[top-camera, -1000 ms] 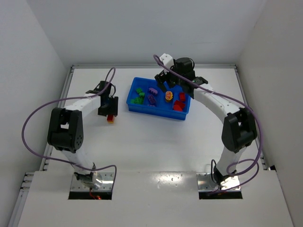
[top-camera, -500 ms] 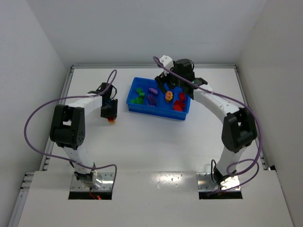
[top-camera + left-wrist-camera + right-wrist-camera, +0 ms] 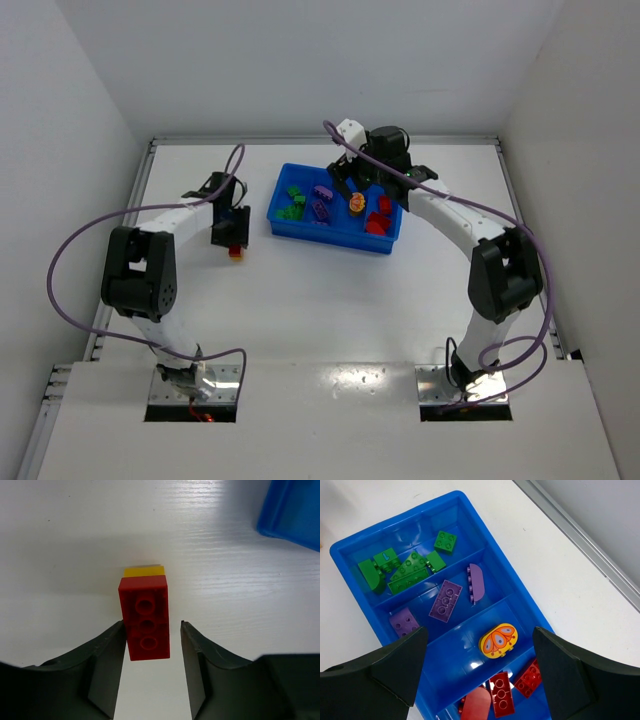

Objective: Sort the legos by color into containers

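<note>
Table (image 3: 75,530) bears lego (image 3: 145,622), seemingly loose in left gripper (image 3: 151,626).

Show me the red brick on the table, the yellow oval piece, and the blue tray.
red brick (image 3: 145,617): left wrist view, middle of its top face.
yellow oval piece (image 3: 498,640): right wrist view, its patterned top.
blue tray (image 3: 395,524): right wrist view, its rim.

Bright-blue four-compartment tray (image 3: 455,650) on white table (image 3: 240,580), low dividers between compartments. Left-end compartment: green legos (image 3: 407,570), several, square bricks, long plate, rounded piece. Second: three purple legos (image 3: 446,600), two flat studs-up, one curved piece on edge. Third: lone oval yellow lego (image 3: 498,641) with orange petal print. Right-end compartment: red legos (image 3: 501,692), partly cut off at frame edge. Outside tray, off left end: red brick (image 3: 145,617), three round holes showing, yellow piece (image 3: 144,571) at far end
</note>
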Action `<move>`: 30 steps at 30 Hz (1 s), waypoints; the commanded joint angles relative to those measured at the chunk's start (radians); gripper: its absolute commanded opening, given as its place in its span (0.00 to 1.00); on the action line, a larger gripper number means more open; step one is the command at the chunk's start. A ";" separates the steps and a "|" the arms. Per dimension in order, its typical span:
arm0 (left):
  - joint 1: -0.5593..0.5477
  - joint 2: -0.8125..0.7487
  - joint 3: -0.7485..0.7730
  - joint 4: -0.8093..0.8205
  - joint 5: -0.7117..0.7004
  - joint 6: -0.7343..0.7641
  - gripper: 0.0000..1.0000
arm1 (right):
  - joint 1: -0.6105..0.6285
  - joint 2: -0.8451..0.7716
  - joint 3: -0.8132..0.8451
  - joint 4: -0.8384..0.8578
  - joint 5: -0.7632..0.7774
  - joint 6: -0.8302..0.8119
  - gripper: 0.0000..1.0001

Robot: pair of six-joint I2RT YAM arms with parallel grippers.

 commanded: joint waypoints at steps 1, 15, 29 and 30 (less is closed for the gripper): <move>-0.003 -0.039 0.025 -0.002 0.001 0.002 0.51 | 0.003 -0.022 0.009 0.030 -0.011 0.014 0.86; 0.089 -0.088 0.012 0.033 0.277 0.011 0.21 | -0.017 -0.022 0.000 -0.018 -0.151 0.068 0.86; 0.295 -0.088 0.019 0.123 1.252 -0.030 0.23 | -0.098 0.043 -0.176 0.455 -0.856 0.890 0.80; 0.295 -0.088 0.033 0.123 1.272 -0.030 0.23 | -0.098 0.055 -0.151 0.471 -0.856 0.931 0.80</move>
